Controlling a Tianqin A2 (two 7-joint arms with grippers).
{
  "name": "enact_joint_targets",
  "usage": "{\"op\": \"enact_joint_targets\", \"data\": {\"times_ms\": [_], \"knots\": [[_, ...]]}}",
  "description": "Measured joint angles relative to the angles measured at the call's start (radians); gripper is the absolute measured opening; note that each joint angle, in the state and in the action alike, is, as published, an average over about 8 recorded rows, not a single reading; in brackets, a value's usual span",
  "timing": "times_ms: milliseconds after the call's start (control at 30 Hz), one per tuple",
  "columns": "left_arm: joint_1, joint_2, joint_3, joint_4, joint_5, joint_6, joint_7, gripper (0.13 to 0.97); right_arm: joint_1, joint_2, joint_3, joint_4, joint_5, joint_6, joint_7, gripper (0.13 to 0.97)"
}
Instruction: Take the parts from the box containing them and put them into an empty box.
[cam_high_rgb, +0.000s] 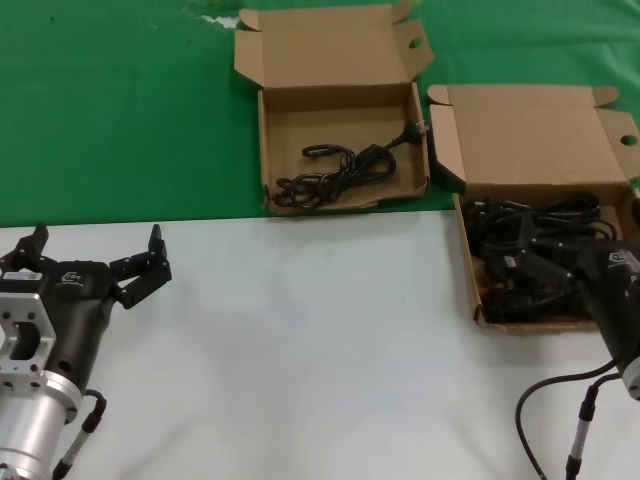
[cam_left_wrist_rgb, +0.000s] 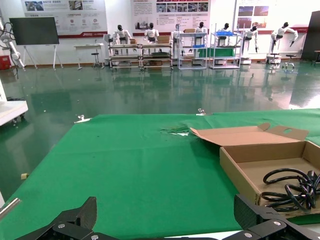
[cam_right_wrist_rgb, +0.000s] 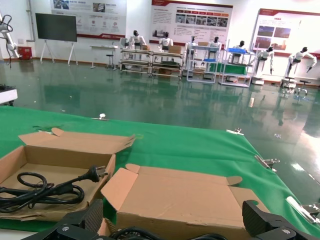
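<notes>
One thin black cord (cam_high_rgb: 345, 165) in squarish cardboard box (cam_high_rgb: 275, 115); tangle remains in wider cardboard box (cam_high_rgb: 545, 145). My right gripper (cam_high_rgb: 540, 270) spread wide over it, empty; left gripper (cam_high_rgb: 95, 265) wide, parked.

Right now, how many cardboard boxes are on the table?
2. One box sits on the green cloth holding a single cord; the other box is to its right, full of cords.

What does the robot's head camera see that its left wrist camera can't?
The head view, not the left wrist view, shows the wider brown cardboard box heaped with tangled black cords, the right gripper open above it, and the white tabletop. The left wrist view, not the head view, shows the big hall with shelves behind. Both show the squarer brown cardboard box holding one black cord, the green cloth and the open left gripper.
</notes>
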Motion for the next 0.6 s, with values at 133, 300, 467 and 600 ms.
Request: {"op": "enact_joint_targets", "data": {"times_ms": [133, 300, 467, 600], "knots": [[0.000, 0.000, 0.000, 0.000, 0.000, 0.000, 0.000, 0.966, 0.000, 0.000, 0.000, 0.000, 0.000, 0.000, 0.000, 0.966], [0.000, 0.000, 0.000, 0.000, 0.000, 0.000, 0.000, 0.966, 0.000, 0.000, 0.000, 0.000, 0.000, 0.000, 0.000, 0.966], [0.000, 0.000, 0.000, 0.000, 0.000, 0.000, 0.000, 0.966, 0.000, 0.000, 0.000, 0.000, 0.000, 0.000, 0.000, 0.966], [0.000, 0.000, 0.000, 0.000, 0.000, 0.000, 0.000, 0.966, 0.000, 0.000, 0.000, 0.000, 0.000, 0.000, 0.000, 0.966]]}}
